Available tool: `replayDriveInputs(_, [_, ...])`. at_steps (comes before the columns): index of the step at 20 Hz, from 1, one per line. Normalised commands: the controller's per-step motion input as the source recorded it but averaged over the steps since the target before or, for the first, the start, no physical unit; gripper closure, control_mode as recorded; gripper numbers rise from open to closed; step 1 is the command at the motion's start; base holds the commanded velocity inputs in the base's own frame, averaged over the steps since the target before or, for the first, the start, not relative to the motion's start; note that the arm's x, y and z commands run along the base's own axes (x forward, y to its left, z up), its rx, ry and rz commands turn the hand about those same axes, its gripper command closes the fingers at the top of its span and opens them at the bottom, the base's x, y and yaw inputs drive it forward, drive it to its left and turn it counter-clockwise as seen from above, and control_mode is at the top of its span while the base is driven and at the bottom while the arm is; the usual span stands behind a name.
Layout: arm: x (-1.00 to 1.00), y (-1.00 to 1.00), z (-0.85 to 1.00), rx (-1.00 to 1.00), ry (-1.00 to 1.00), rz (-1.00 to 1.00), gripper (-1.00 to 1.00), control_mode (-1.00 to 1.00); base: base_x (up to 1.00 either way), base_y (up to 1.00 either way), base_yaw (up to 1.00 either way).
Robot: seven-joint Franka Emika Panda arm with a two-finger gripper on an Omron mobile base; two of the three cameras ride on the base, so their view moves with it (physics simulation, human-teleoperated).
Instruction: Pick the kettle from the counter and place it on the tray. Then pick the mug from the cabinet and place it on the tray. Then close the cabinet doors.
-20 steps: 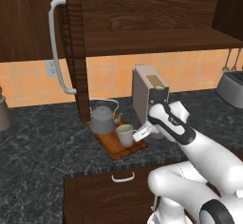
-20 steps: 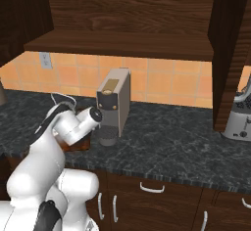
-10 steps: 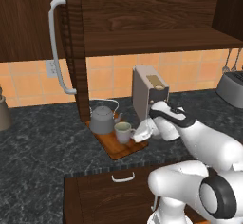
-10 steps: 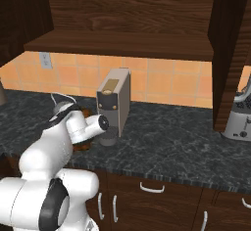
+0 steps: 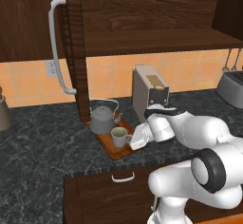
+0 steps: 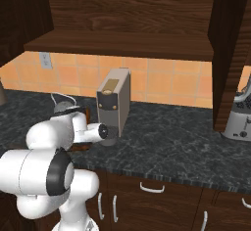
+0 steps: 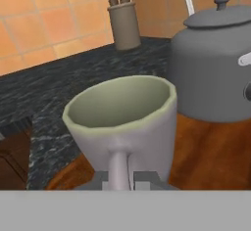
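The grey kettle (image 5: 102, 119) stands on the reddish-brown tray (image 5: 116, 151), which lies on the dark counter (image 5: 38, 156). Just right of the kettle, the off-white mug (image 5: 118, 136) stands upright over the tray. My gripper (image 5: 137, 140) reaches in from the right and is shut on the mug's handle. In the hand view the mug (image 7: 125, 122) is close up in front of my gripper (image 7: 125, 178), with the kettle (image 7: 215, 68) behind it on the tray (image 7: 211, 151). The mug's base is hidden, so contact with the tray is unclear. The cabinet (image 5: 156, 40) is open, its left door (image 5: 71, 47) swung out.
A beige machine (image 5: 149, 92) stands right behind my hand. The right cabinet door (image 6: 228, 54) hangs open above a metal appliance (image 6: 239, 122). A utensil holder (image 7: 122, 24) stands by the tiled wall. Drawers (image 5: 123, 176) sit below the counter edge.
The mug in my gripper has moved a little left and down, closer to the kettle over the tray. My arm's elbow has swung higher and nearer the camera.
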Motion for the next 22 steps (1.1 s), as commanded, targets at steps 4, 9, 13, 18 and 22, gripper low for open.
replayDriveInputs(4, [0.03, 0.03, -0.3, 0.0, -0.06, 0.0, 1.0, -1.0, 0.0, 0.0, 0.0])
replayDriveInputs(9, [0.12, 0.01, -0.18, 0.0, -0.06, 0.0, 1.0, -1.0, 0.0, 0.0, 0.0])
replayDriveInputs(13, [0.17, 0.02, -0.06, 0.0, -0.04, 0.0, 1.0, -1.0, 0.0, 0.0, 0.0])
replayDriveInputs(18, [0.11, 0.0, -0.16, 0.0, 0.0, 0.0, 1.0, -1.0, 0.0, 0.0, 0.0])
replayDriveInputs(22, [0.06, 0.0, -0.2, -0.02, 0.0, 0.0, 1.0, -1.0, 0.0, 0.0, 0.0])
